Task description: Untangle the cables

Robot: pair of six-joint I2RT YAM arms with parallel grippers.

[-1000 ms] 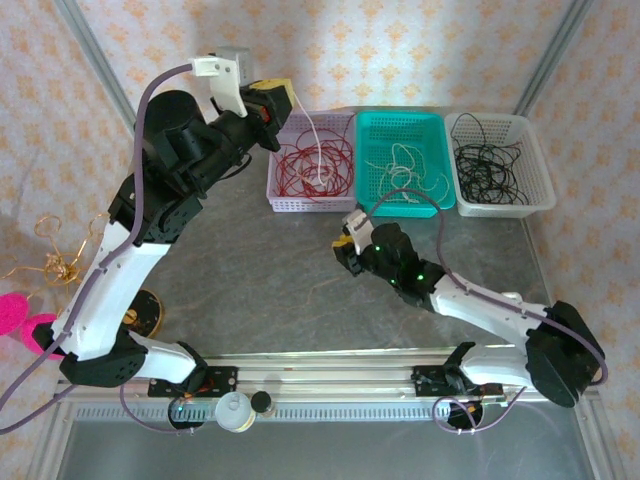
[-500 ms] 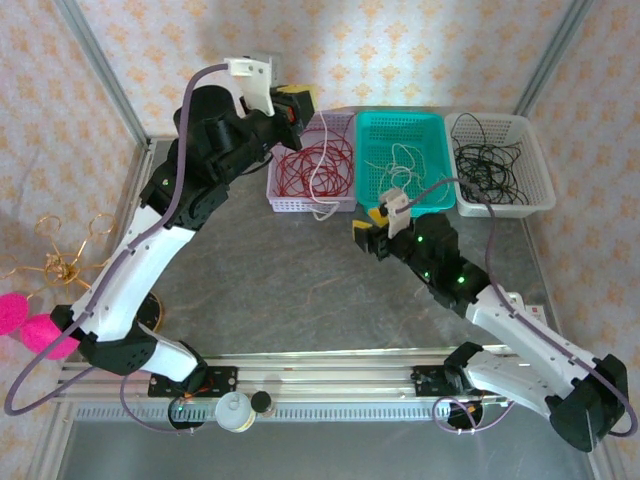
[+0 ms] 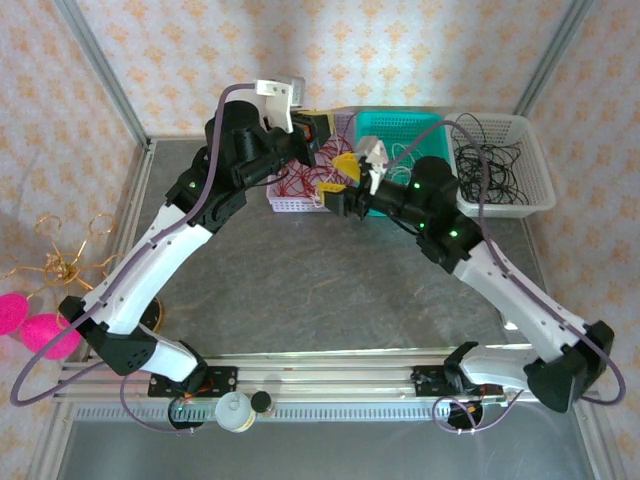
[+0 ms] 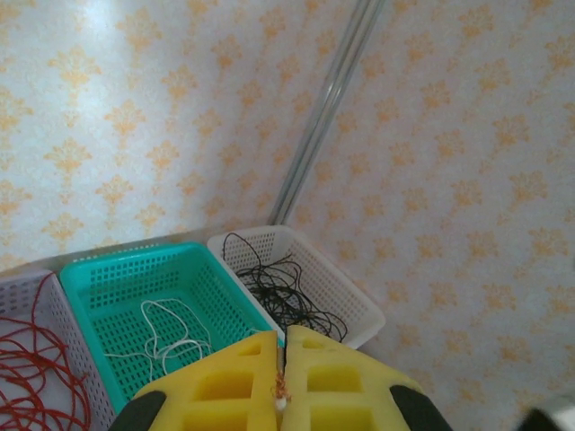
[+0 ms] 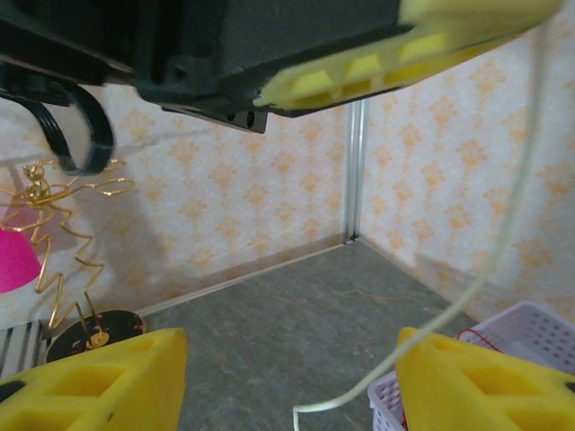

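Observation:
My left gripper is shut on the end of a white cable, with bare copper strands showing between the yellow pads. In the top view that gripper hovers above the lilac basket of red cables. The white cable hangs down from it, and its free end curls between the fingers of my right gripper, which is open with nothing gripped. My right gripper sits just below and right of the left one. More white cable lies in the teal basket. Black cables fill the white basket.
A gold wire stand on a dark round base stands at the table's left edge, with pink pom-poms beside it. The three baskets line the back of the grey table. Patterned walls close in the back and sides.
The left gripper has moved right over the lilac basket, lowering the white cable. The right arm has swung up and back towards it, and its fingers have spread apart.

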